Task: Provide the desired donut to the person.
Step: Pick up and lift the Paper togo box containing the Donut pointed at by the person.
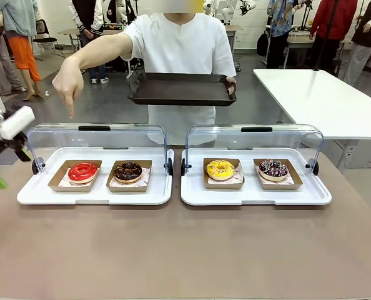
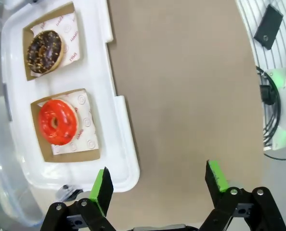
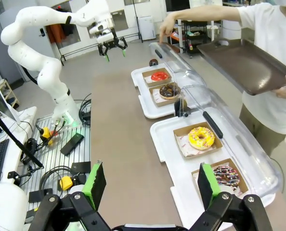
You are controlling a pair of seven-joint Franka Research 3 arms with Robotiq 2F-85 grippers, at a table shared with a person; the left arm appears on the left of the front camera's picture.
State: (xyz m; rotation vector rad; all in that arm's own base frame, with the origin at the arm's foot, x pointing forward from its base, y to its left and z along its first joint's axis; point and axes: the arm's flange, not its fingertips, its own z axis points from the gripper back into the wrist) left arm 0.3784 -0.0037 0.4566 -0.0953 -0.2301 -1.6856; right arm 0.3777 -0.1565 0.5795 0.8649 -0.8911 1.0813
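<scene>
At the far left edge of the front view the left jaws hang beside the left end of the counter (image 1: 185, 250), near the left white tray (image 1: 95, 197) but apart from it. In the left wrist view they stand wide apart with nothing between them, above bare counter just beside that tray's rim.

The left white tray carries two brown card boats under a raised clear lid (image 1: 95, 139). The red donut (image 1: 82, 171) lies in the left boat and the chocolate donut (image 1: 128, 170) in the right one. Above the lid's left part, on the red donut's side, the person (image 1: 185, 50) holds a pointing hand (image 1: 68, 81) with the index finger aimed straight down.

At centre top the person's other hand (image 1: 231, 84) holds a dark serving tray (image 1: 180, 90) level in front of the white shirt.

To the right, the right white tray (image 1: 254, 199) sits just beside the first, its own clear lid (image 1: 254, 139) also raised. In it a yellow donut (image 1: 220, 169) lies left of a dark sprinkled donut (image 1: 273, 168), each in a card boat.

In the right wrist view the right jaws rise from the bottom edge, spread fully and holding nothing, with the right white tray at the lower right of the frame.
</scene>
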